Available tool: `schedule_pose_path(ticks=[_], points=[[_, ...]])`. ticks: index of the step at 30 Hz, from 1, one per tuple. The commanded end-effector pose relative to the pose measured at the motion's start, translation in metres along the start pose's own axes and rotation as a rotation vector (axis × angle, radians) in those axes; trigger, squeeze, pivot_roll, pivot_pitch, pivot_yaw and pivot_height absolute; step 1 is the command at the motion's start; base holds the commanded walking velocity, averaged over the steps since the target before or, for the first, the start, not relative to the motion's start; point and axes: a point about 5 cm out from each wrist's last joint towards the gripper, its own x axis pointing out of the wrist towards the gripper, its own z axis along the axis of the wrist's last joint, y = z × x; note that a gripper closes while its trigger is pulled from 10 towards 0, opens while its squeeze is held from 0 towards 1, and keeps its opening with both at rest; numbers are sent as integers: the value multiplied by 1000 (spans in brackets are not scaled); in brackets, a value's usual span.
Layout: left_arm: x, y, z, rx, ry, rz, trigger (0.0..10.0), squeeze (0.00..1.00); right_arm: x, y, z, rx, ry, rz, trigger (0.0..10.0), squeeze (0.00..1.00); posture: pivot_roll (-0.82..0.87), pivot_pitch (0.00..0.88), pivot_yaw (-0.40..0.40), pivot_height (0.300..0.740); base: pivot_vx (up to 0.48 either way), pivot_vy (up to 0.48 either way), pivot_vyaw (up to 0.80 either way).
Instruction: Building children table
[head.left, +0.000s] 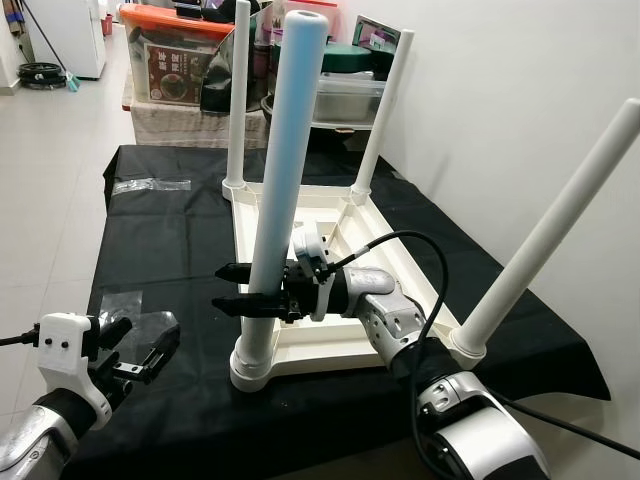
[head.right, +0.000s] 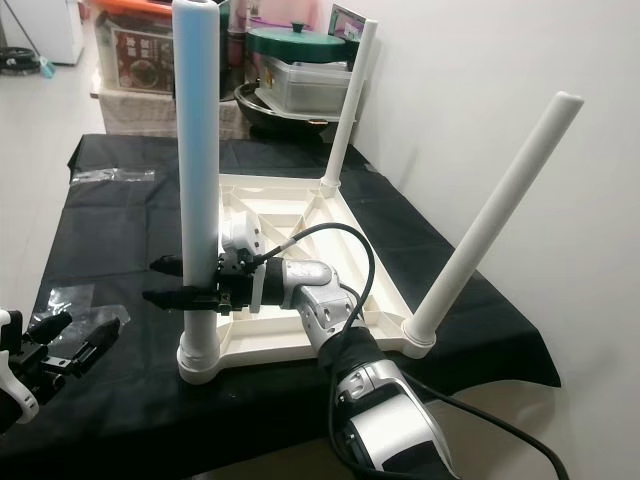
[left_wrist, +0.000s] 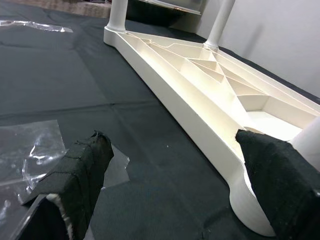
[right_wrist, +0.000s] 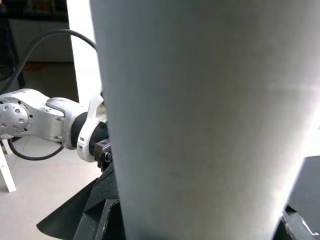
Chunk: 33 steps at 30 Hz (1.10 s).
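**Inspector:** White plastic, all of it. The children's table top (head.left: 300, 345) lies upside down on a black cloth (head.left: 160, 250) that covers a work surface, ribbed underside facing up. Four legs stand in its corner sockets, pointing upward.

**Clerk:** Position of each leg?

**Inspector:** The near-left leg (head.left: 283, 170) stands upright in its socket at the corner closest to the robot's left. The near-right leg (head.left: 560, 225) leans outward to the right. The far-left leg (head.left: 238, 95) and far-right leg (head.left: 382, 105) stand at the back edge.

**Clerk:** Grippers?

**Inspector:** The right gripper (head.left: 238, 289) reaches across the underside of the top and has its two black fingers on either side of the near-left leg, low down, just above the socket. The fingers are closed against the leg. In the right wrist view that leg (right_wrist: 200, 115) fills the frame close up.

**Clerk:** And the left?

**Inspector:** The left gripper (head.left: 140, 350) hovers over the cloth, near the table top's near-left corner but apart from it. Its fingers (left_wrist: 75, 175) are spread, nothing between them.

**Clerk:** Anything else on the cloth?

**Inspector:** Clear plastic wrapping (left_wrist: 25, 155) lies flat under the left gripper. A second piece (head.left: 150, 184) lies towards the far left. Storage boxes (head.left: 175, 60) and a covered pot (head.right: 295, 45) are stacked behind the surface.
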Motion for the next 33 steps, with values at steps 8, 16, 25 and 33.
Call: schedule_pose_path(ticks=[8, 16, 25, 33], points=[[0, 0, -2, 0, 16, -13, 10000, 0, -14, -6, -48, 196, 162, -276, 0, 0, 151, 0, -149, 740, 0, 0, 0], [0, 0, -1, 4, 20, -15, 10000, 0, -19, -7, -59, 227, 180, -415, 0, 0, 142, 0, -141, 740, 0, 0, 0], [1, 0, -2, 5, 20, -18, 10000, 0, -33, -17, -71, 230, 240, -747, 0, 0, 136, 0, -139, 740, 0, 0, 0], [0, -1, -3, 3, 23, -16, 10000, 0, -52, -23, -80, 225, 308, -1115, 0, 0, 133, 0, -138, 740, 0, 0, 0]])
